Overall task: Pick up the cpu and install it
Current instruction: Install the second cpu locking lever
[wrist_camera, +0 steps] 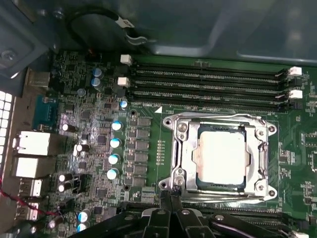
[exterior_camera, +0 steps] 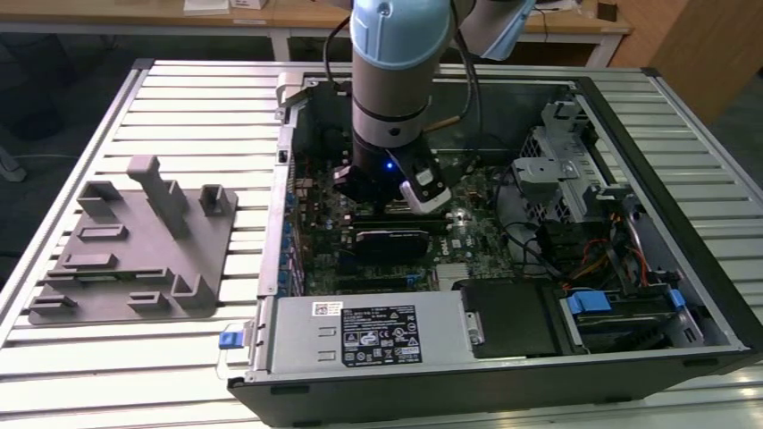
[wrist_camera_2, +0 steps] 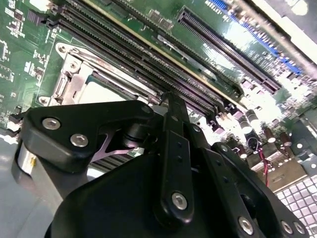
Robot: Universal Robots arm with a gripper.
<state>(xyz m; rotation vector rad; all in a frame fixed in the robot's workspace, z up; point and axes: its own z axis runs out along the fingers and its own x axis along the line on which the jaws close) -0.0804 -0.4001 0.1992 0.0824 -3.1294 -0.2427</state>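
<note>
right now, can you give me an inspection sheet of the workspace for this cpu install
surface: slatted metal table carrying an open computer case, motherboard facing up.
job's things: cpu lies flat inside the metal socket frame on the motherboard, beside the memory slots.
clutter: grey plastic fixture on the table at the exterior view's left, apart from the case.
claw: claw sits low over the board at the socket frame's edge, holding nothing; fully shut.
cables: black cable loops along the case wall; orange and red wires run near the drive bay.
surroundings: wooden desks behind the table.
</note>
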